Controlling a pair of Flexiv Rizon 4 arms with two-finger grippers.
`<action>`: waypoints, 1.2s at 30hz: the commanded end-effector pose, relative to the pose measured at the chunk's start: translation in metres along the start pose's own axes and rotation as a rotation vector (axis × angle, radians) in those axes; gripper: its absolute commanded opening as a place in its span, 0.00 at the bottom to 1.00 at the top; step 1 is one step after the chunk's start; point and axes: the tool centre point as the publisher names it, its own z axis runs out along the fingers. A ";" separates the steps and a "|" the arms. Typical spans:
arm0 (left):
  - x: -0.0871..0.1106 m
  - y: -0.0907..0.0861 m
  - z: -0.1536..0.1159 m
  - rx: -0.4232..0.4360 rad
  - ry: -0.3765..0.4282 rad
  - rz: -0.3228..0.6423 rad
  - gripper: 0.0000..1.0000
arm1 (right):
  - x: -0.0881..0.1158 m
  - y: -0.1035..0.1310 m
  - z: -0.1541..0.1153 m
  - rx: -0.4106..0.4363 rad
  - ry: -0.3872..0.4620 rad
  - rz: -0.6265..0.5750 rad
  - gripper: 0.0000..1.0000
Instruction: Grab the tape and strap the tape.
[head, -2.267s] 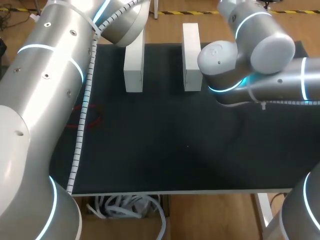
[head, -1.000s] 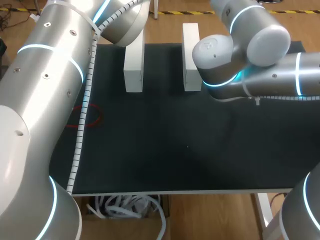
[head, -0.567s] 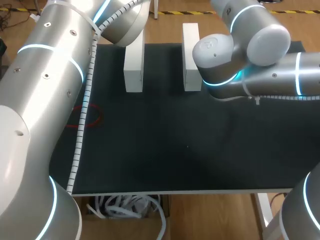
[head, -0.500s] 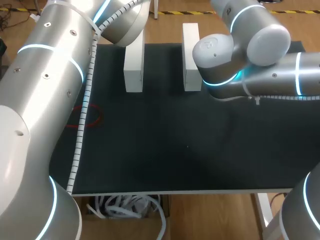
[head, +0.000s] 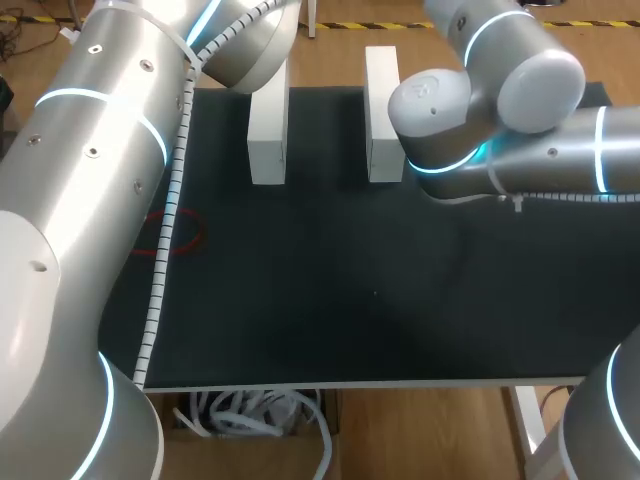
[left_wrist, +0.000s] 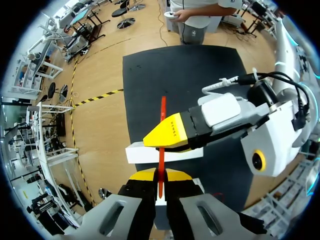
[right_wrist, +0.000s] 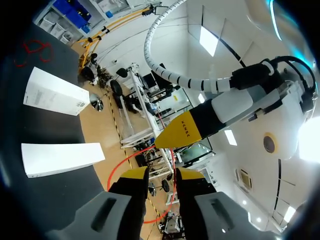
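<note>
Red tape (left_wrist: 161, 107), a thin strip, is being held in the air above the black mat (head: 330, 300), over two white blocks. In the left wrist view it is being pinched by the left gripper (left_wrist: 159, 175), whose yellow fingertips (left_wrist: 142, 176) are being pressed onto the strip from two sides, so this gripper is being closed on the tape. Just ahead of it, the same strip is being passed through the right gripper (right_wrist: 162, 172). In the right wrist view that gripper's fingers are standing apart. The tape is running through the gap close beside one finger without being clamped, and a curve of it is arching away beside the gripper.

In the head view the left arm (head: 90, 200) is filling the left of the frame, and the right arm (head: 520, 120) is coming in from the right towards the upper middle. A white block (head: 267, 125) and a second white block (head: 382, 110) are lying side by side at the upper middle of the mat. A red loop (head: 190, 232) is lying on the mat at the middle left, partly covered by the left arm.
</note>
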 end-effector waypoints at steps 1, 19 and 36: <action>-0.007 -0.002 -0.003 -0.008 0.393 -0.001 0.00 | -0.006 0.001 -0.012 -0.016 0.028 0.013 0.20; -0.007 -0.002 -0.003 -0.008 0.393 -0.001 0.00 | -0.020 -0.016 -0.058 -0.087 0.149 0.123 0.18; -0.007 -0.002 -0.003 -0.008 0.393 -0.001 0.00 | -0.061 -0.083 -0.040 -0.056 0.123 0.210 0.12</action>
